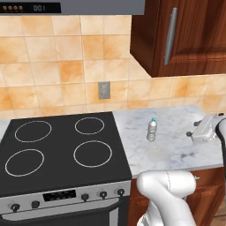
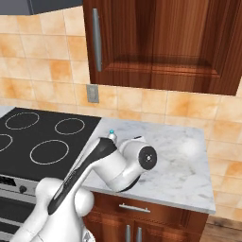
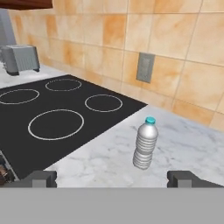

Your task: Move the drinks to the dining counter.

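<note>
White, glossy, rounded arm (image 2: pixel 113 165) built of fat tubular links with bulbous elbows. Dark grey-black stripe running lengthwise along 1 link, widening toward the joint. Round dark disc capping a joint (image 2: pixel 148 158), with a small pale dot at its centre. Pale grey boxy hand (image 1: pixel 204 129) at the end of the arm, with small dark studs on its sides. 2 small, dark grey, blocky fingertips (image 3: pixel 40 177), square-edged and matte.
</note>
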Robot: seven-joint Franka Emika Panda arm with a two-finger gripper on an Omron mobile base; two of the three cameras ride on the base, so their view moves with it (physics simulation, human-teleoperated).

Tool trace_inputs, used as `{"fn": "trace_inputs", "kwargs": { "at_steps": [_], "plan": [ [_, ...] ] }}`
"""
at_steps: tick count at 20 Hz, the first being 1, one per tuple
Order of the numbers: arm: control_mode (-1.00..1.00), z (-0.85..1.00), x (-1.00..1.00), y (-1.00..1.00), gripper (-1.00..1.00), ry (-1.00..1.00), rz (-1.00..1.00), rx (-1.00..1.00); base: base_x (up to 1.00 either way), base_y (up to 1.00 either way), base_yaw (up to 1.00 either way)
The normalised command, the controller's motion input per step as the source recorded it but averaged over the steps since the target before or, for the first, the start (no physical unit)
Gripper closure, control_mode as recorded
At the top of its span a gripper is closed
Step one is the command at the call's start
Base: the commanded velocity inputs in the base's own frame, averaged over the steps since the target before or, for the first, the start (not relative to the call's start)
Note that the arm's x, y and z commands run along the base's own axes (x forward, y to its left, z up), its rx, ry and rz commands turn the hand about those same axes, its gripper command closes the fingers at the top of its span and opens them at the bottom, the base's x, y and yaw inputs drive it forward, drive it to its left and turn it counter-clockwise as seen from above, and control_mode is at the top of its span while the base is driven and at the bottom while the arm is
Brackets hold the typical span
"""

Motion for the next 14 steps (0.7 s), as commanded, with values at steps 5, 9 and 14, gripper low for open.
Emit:
{"fn": "trace_inputs", "kwargs": {
  "at_steps": [5,9,14],
  "plan": [
    [-1.0,-0.1,0.35,0.0,-1.0,-0.03,0.0,0.0,0.0,0.0,0.0],
    [-1.0,-0.17,0.41,0.03,-1.0,-0.06,0.0,0.0,0.0,0.0,0.0],
    [-1.0,-0.12,0.37,0.01,-1.0,-0.03,0.0,0.0,0.0,0.0,0.0]
  ]
}}
